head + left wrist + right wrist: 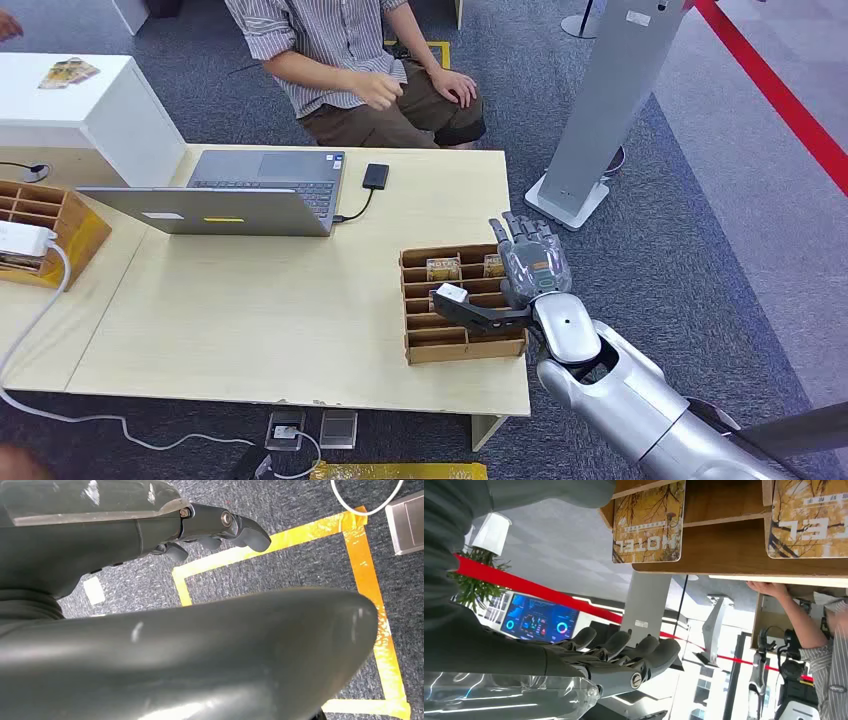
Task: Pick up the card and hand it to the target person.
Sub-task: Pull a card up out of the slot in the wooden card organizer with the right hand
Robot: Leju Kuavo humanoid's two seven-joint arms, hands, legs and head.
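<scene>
Right hand over the wooden slotted tray at the desk's right edge, fingers spread, holding nothing. Hotel cards upright in the back slots, just left of the fingers. Left hand hanging, fingers loosely curled, empty.

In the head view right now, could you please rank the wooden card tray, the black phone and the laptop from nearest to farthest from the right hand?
1. Wooden card tray: directly beside the right hand, at the table's near right corner.
2. Black phone: farther back, near the table's far edge, by the seated person.
3. Laptop: farthest, toward the far left, beyond the phone.
</scene>
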